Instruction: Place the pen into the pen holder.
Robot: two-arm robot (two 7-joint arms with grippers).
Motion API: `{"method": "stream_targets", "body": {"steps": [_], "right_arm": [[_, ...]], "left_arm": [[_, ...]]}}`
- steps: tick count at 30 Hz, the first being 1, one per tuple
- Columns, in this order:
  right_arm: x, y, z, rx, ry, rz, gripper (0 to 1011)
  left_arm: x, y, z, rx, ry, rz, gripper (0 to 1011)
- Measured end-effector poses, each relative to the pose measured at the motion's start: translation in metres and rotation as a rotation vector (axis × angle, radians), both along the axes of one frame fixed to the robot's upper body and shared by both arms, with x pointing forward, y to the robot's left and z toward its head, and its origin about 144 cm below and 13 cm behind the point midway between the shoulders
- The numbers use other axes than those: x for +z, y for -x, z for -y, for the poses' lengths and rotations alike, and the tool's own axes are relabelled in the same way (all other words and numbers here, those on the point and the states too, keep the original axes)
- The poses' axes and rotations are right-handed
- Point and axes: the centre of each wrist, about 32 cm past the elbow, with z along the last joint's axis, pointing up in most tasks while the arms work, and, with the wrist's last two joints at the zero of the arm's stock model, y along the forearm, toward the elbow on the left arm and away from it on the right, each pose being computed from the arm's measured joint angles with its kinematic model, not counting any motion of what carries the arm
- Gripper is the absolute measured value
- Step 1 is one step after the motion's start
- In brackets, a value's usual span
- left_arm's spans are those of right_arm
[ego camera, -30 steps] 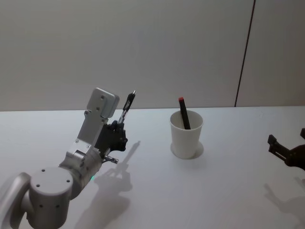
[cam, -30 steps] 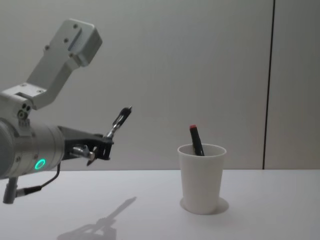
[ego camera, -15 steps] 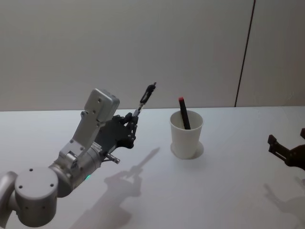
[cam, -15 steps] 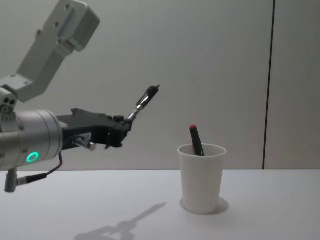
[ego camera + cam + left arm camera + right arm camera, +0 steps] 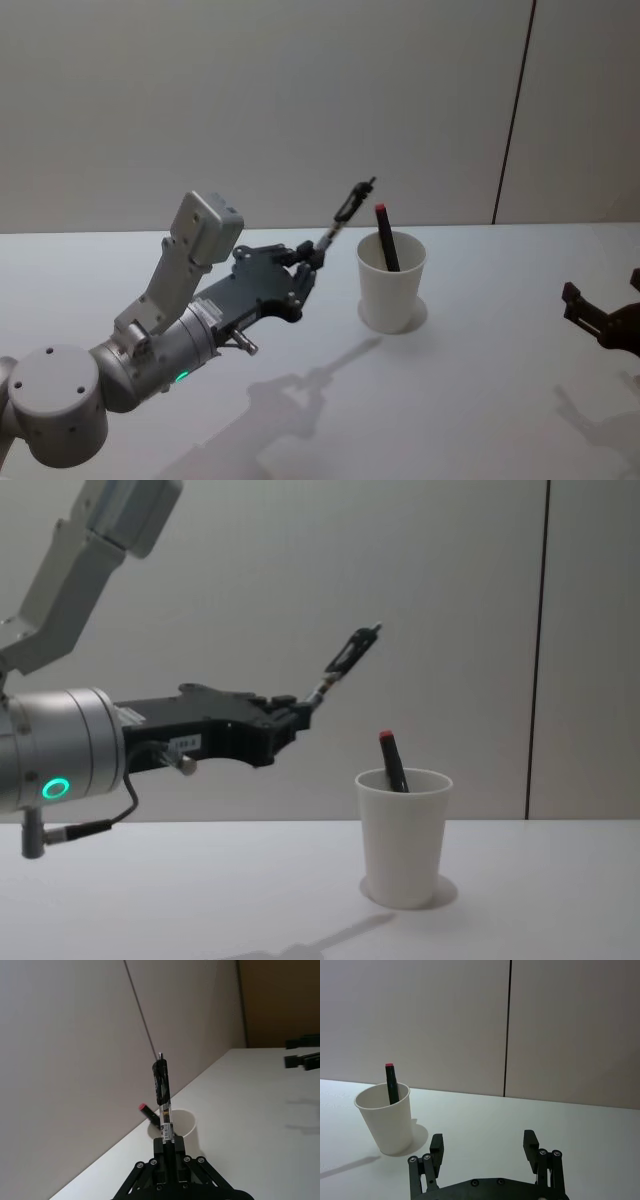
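Above the surface, to the left of the pen holder, the pen is held in the air by the left gripper. The gripper is clamped on the lower end of the barrel, and the clip end is pointed up and tilted toward the cup. Pickup is judged done, transfer partly done. From the chest view the pen's top end is seen above rim height and just past the rim's left edge sideways, but most of the pen is still short of it. A dark marker with a red cap is stood inside the holder, leaned against the rim; room is left beside it. Judged left to do: pen carried over the opening, brought nearer upright, lowered in, released. The right gripper is parked low at the right of the surface, well apart from the cup, fingers spread wide, nothing held
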Motion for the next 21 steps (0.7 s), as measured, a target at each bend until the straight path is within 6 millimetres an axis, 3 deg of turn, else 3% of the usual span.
{"method": "stream_targets", "body": {"steps": [21], "right_arm": [[0.000,0.000,0.000,0.000,0.000,0.000,1001]], "left_arm": [[-0.003,-0.002,0.014,-0.232,0.067,-0.039,125]]}}
